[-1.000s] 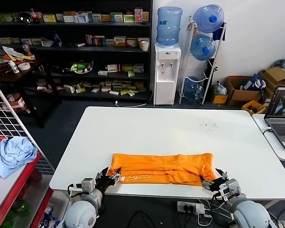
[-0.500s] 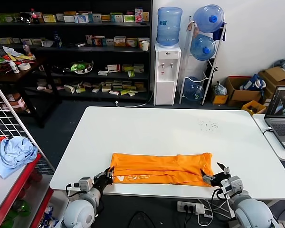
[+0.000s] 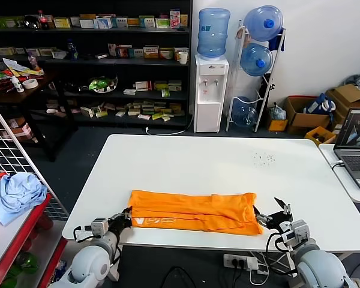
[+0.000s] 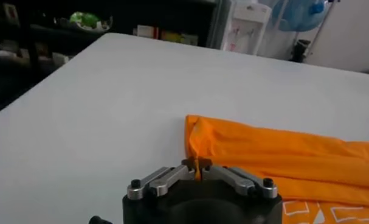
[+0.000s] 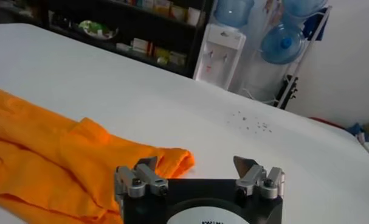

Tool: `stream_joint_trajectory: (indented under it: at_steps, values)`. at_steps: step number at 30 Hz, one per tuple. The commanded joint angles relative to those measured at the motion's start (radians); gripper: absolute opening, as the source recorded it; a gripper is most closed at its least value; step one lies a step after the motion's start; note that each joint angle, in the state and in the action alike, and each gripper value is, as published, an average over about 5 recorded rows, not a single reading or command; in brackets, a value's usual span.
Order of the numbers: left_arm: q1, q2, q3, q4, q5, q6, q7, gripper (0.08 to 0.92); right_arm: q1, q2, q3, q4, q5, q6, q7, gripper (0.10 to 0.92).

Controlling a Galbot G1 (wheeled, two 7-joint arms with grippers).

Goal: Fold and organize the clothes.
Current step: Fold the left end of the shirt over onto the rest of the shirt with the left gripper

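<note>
T-shirt point(image 3: 192, 212) | folded strip, long axis left-right | near table point(image 3: 216, 162) edge

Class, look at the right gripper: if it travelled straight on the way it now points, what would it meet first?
Probably nothing soon. The right gripper, jaws open, points over bare white table; the orange T-shirt lies off to one side by one jaw. Depth is uncertain.

The head camera looked forward and down from above the white table point(image 3: 228, 162), taking in the shelves beyond. Each wrist camera sat low behind its own gripper, left gripper point(image 4: 198, 168) and right gripper point(image 5: 197, 169), facing across the tabletop at close range. All three shared the orange shirt point(image 3: 195, 211).
</note>
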Motion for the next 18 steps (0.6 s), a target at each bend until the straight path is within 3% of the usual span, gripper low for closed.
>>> stream_joint_trajectory:
  at_steps: [1,10,18]
  values:
    - [-0.054,0.113,-0.087,0.066,0.04,0.01,-0.016,0.114,-0.001,0.003,0.003,0.007,0.0,0.023,0.006,0.823]
    - [-0.121,0.186,-0.118,0.1,0.129,-0.058,-0.052,0.114,-0.004,0.01,0.013,0.004,0.0,0.035,0.018,0.823]
    - [-0.008,0.137,-0.041,-0.22,0.096,-0.044,-0.06,0.114,-0.011,0.014,0.026,-0.007,-0.005,0.045,0.032,0.823]
